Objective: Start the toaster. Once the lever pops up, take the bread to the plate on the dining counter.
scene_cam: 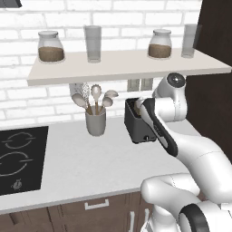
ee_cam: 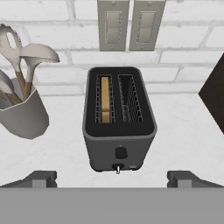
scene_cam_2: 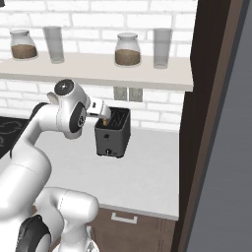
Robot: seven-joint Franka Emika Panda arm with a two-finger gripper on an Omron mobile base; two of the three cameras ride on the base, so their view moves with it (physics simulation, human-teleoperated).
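Gripper [ee_cam: 112,179] fingers stand spread wide with nothing between them, their two dark tips [ee_cam: 41,178] low at either side of the hand view, looking down on the toaster [ee_cam: 119,120]. From the base views the arm reaches forward over the surface [scene_cam: 90,167], its forearm slanting up and its wrist bent so the hand sits at the toaster's top edge. Bread [ee_cam: 105,99] stands upright in the left slot as the hand view shows it; the other slot has none. A small round knob [ee_cam: 120,152] sits low on the toaster's front. Just beside the toaster stands a grey utensil cup [scene_cam: 95,121] with spoons, and two wall switches [ee_cam: 130,24] sit on the brick behind.
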